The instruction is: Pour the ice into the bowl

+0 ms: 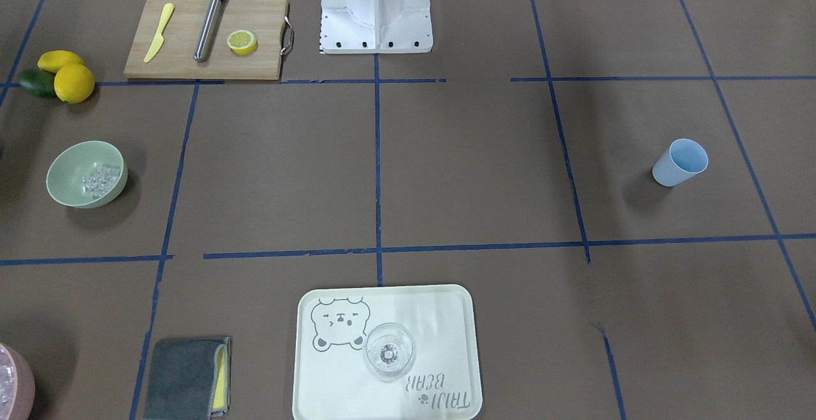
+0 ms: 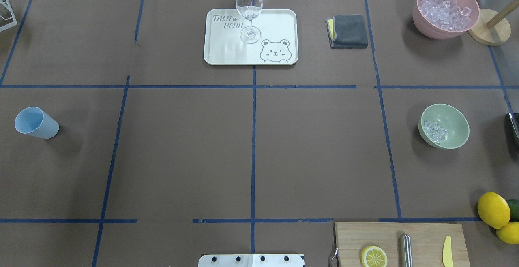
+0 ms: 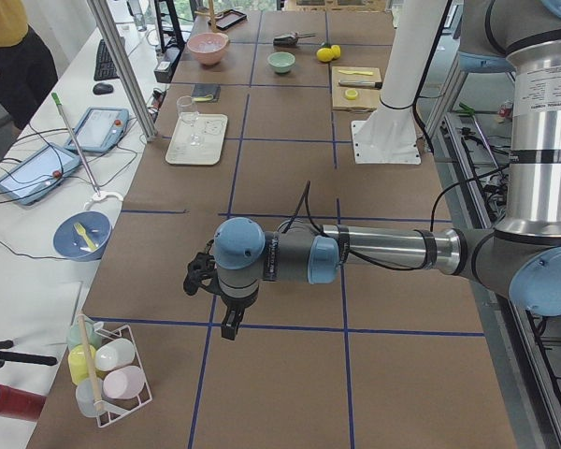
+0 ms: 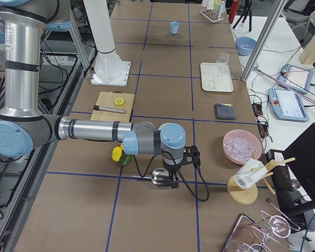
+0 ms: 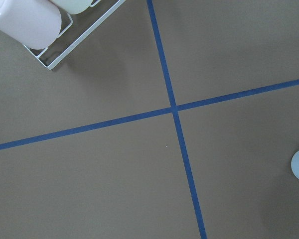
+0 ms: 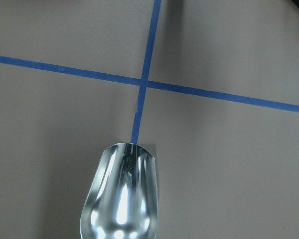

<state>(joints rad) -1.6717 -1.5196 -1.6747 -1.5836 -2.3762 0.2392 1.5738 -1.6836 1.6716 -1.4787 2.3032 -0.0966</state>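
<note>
- The bowl [image 1: 66, 166] sits at the middle left of the front-facing view, upright on the worktop [image 1: 446, 171]. It is well apart from the cutting board [image 1: 255, 57] further up the frame.
- The ice [image 1: 101, 179] lies heaped against one side of the bowl's floor. I judge the pour into it is done, at least for this load.
- The scoop [image 6: 120, 199] juts from the bottom edge of my right wrist view, hollow side up and mouth forward. It shows only bright metal and no cubes, which fits a load just tipped out.
- My right pincer [image 4: 174, 181] shows only in the right side view, just beside the scoop. I cannot tell whether it stands spread or closed, but the scoop lies on the worktop under the wrist camera, so I do not carry it.
- My left pincer [image 3: 230, 327] hangs fingers down over a tape crossing in the lower middle of the left side view. I cannot tell how its fingers stand either. It has no share in the scooping, so I judge it is parked out of the way.
- The pink container [image 2: 429, 28], upper right in the overhead view, holds plenty more cubes. If the bowl needs more, the scoop goes there.
</note>
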